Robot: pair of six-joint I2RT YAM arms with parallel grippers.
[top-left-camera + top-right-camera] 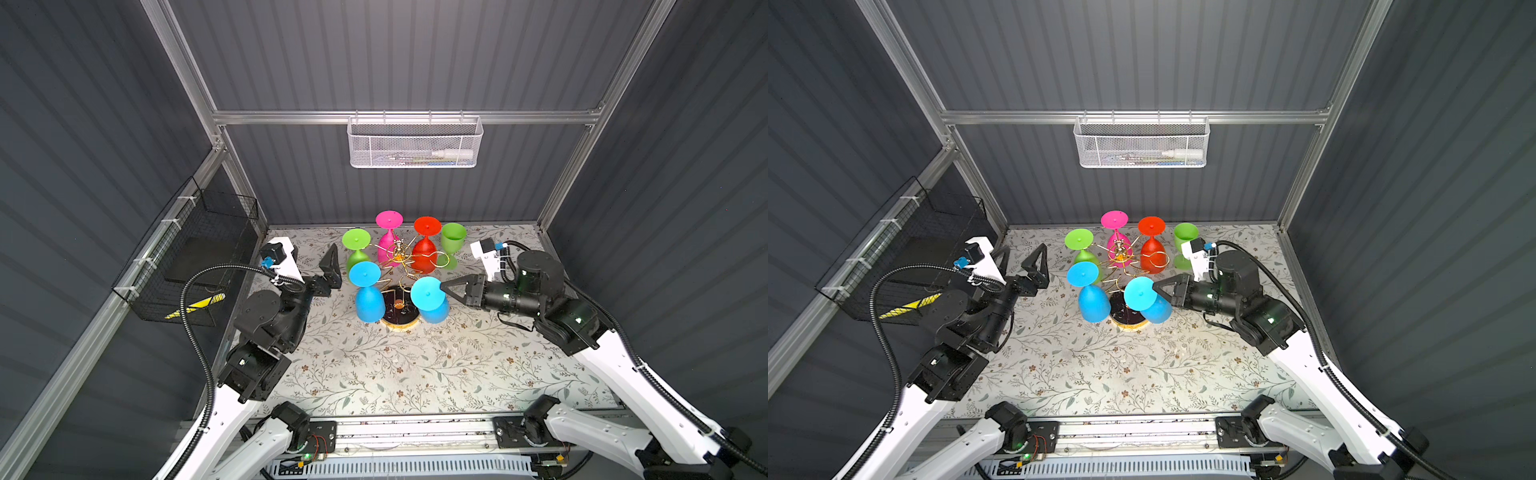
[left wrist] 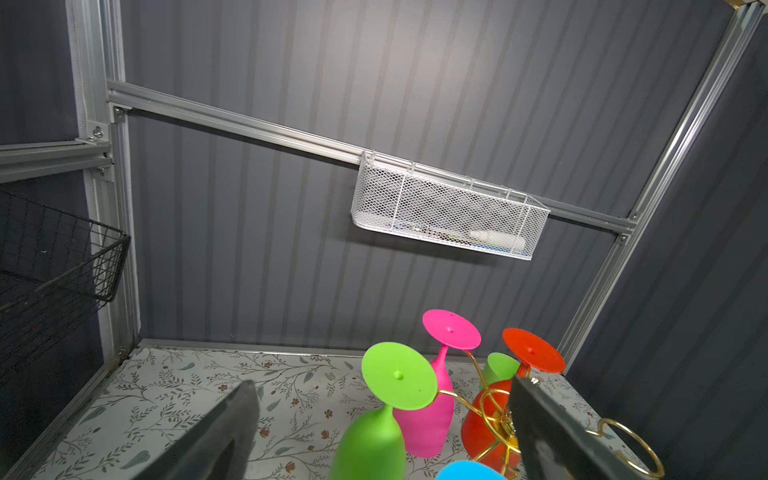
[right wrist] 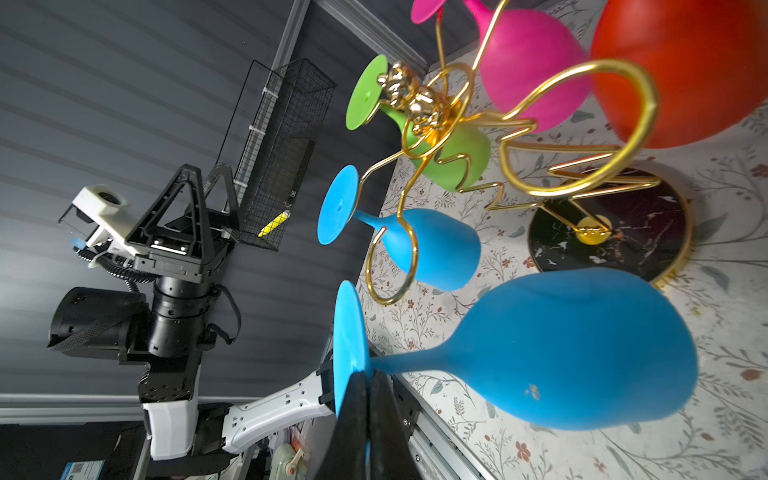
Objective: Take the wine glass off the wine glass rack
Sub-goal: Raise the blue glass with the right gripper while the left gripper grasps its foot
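Note:
The gold wire wine glass rack (image 1: 398, 254) stands on its round black base (image 1: 1127, 316) at the back middle of the table. Green (image 1: 356, 242), pink (image 1: 389, 232), red (image 1: 425, 249) and blue (image 1: 366, 293) wine glasses hang on it upside down. My right gripper (image 1: 443, 286) is shut on the foot rim of a second blue wine glass (image 3: 573, 349) at the rack's near right. No wire shows round its stem in the right wrist view. My left gripper (image 1: 1022, 252) is open, left of the rack and touching nothing. The green glass (image 2: 374, 440) shows ahead between its fingers (image 2: 232, 432).
A green glass (image 1: 453, 240) stands upright on the table, back right of the rack. A white mesh basket (image 1: 415, 143) hangs on the rear rail. A black wire basket (image 1: 195, 249) hangs on the left wall. Floral tabletop (image 1: 415, 365) lies in front.

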